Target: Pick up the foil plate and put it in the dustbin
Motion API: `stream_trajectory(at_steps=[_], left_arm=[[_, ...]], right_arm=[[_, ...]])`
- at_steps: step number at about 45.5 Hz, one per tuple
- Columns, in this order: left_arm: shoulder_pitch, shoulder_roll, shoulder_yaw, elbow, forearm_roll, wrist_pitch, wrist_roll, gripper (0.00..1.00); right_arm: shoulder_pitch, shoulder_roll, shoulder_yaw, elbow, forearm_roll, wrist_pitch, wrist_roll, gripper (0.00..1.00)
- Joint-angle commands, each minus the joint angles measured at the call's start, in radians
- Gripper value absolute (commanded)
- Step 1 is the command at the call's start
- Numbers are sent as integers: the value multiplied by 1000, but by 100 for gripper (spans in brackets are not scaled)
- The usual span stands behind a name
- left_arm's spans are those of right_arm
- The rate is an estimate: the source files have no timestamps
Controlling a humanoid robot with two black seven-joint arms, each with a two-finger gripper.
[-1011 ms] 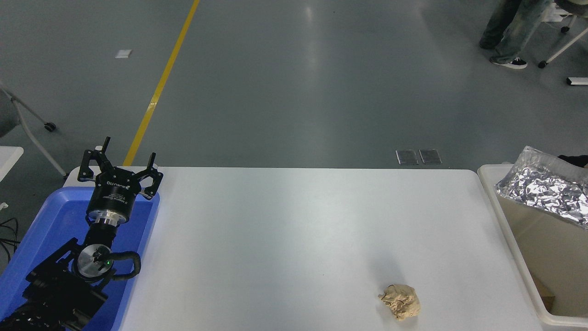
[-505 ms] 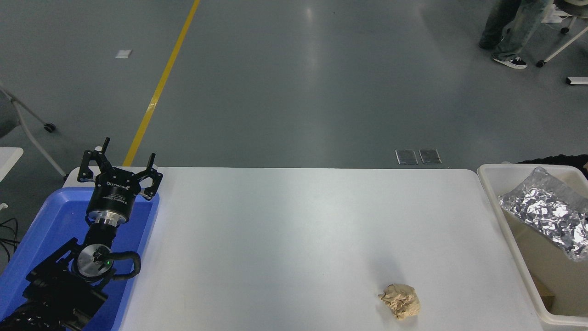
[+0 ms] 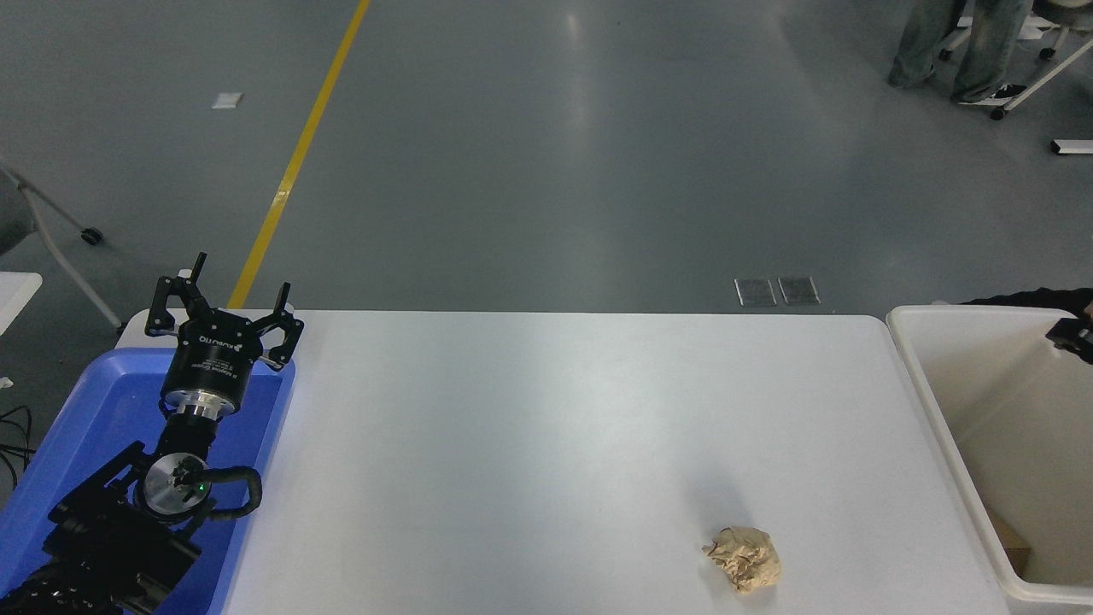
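The foil plate is out of view. The dustbin (image 3: 938,410), a cream-white bin with a beige inside, stands at the table's right end, and what shows of its inside holds no foil. Only a small black part of my right gripper (image 3: 1074,335) shows at the right edge above the bin, too little to tell how it stands. My left gripper (image 3: 242,275) is open and empty, parked at the lower left above the blue tray (image 3: 94,410).
A small tan crumpled paper ball (image 3: 745,558) lies on the white table (image 3: 546,427) near the front right. A person's legs (image 3: 956,51) and chair wheels are on the floor at the top right.
The foil plate dropped lower into the dustbin and has gone out of sight. The right gripper has come slightly further into view at the right edge. The left arm has not moved.
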Motion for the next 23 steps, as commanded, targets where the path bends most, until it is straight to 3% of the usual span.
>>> stream_trajectory(at_steps=[1, 10, 23], left_arm=[[0, 0, 0, 0, 0, -2, -1, 100], [1, 0, 0, 0, 0, 0, -1, 100], [3, 0, -1, 1, 0, 4, -4, 100]], right_arm=[[503, 93, -214, 436, -47, 280, -2, 100], [697, 279, -260, 591, 148, 492, -2, 100], [826, 459, -265, 689, 361, 492, -18, 100]])
